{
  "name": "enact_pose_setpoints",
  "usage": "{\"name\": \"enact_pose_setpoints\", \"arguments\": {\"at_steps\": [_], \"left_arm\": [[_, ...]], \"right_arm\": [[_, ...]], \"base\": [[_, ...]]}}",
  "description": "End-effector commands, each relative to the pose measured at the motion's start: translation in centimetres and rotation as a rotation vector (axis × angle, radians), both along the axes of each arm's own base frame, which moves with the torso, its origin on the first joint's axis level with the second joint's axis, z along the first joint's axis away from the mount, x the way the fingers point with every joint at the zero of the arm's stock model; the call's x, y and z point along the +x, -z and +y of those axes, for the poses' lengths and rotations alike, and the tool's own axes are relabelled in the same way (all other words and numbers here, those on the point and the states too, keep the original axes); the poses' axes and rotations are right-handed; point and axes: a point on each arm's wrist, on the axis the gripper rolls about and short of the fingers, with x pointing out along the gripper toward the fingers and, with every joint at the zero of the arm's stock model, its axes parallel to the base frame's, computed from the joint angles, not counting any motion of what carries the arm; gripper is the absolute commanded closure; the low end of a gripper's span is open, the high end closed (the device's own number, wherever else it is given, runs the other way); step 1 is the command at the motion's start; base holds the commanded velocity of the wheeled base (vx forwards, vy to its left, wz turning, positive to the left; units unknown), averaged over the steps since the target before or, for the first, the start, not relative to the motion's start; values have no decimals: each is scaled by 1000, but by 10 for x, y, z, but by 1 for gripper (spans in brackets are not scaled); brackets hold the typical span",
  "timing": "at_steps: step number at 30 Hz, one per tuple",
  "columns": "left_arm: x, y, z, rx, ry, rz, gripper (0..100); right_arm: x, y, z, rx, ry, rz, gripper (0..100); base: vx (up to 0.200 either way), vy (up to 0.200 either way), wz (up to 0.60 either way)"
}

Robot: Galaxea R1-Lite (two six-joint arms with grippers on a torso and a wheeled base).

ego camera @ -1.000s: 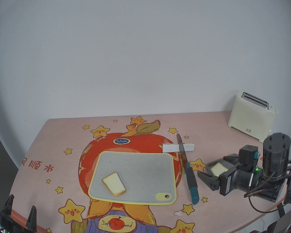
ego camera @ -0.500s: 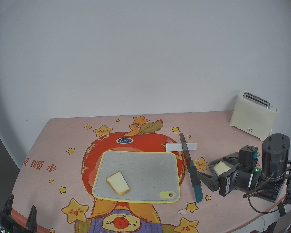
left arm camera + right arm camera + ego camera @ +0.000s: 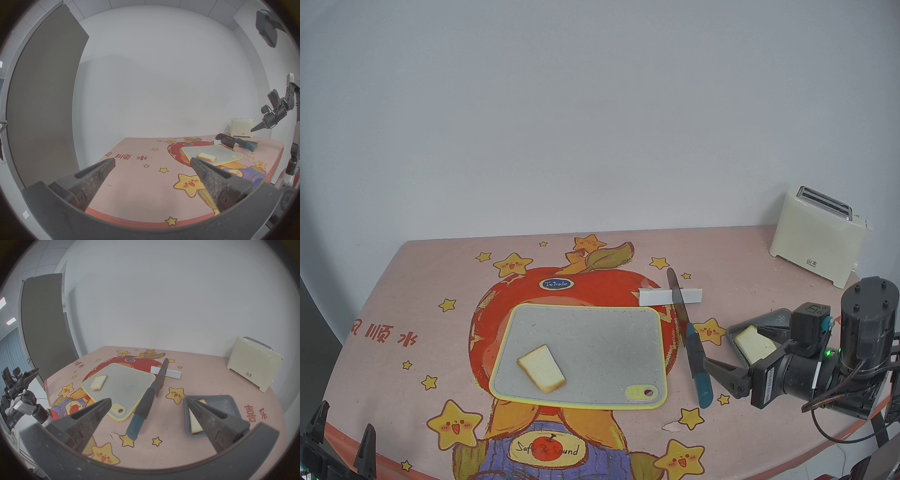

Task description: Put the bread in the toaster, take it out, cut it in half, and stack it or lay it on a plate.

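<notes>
Two pale bread pieces with tan crust lie flat: a bread half (image 3: 541, 369) on the grey cutting board (image 3: 600, 337), and a tray slice (image 3: 755, 344) in the grey tray (image 3: 765, 317), short of the toaster (image 3: 820, 235). The right claw (image 3: 148, 402) is spread wide, low over the tray, one finger covering part of that slice. The left claw (image 3: 152, 161) gapes wide too, at the tabletop's (image 3: 425, 281) near-left edge. A teal-handled knife (image 3: 692, 350) lies between board and tray. The toaster slots' insides cannot be seen.

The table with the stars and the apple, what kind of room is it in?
Probably a practice room set up like a small kitchen: a toaster, a cutting board with a bread slice, and a knife sit on a cartoon-printed table before a bare white wall.
</notes>
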Motion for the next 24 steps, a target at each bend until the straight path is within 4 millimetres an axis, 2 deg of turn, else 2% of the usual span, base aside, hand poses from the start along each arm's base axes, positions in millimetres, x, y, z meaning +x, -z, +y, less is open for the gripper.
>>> {"name": "enact_pose_setpoints", "arguments": {"at_steps": [1, 5, 17, 24], "left_arm": [[1, 5, 0, 0, 1, 7, 0], [1, 5, 0, 0, -1, 7, 0], [1, 5, 0, 0, 1, 7, 0], [1, 5, 0, 0, -1, 7, 0]], "right_arm": [[-2, 1, 1, -2, -13, 0, 0], [-4, 0, 2, 4, -24, -5, 0], [-6, -1, 3, 9, -31, -8, 0], [-12, 4, 4, -5, -65, 6, 0]], "base": [[0, 0, 0], [0, 0, 0], [0, 200, 0], [0, 0, 0]]}}
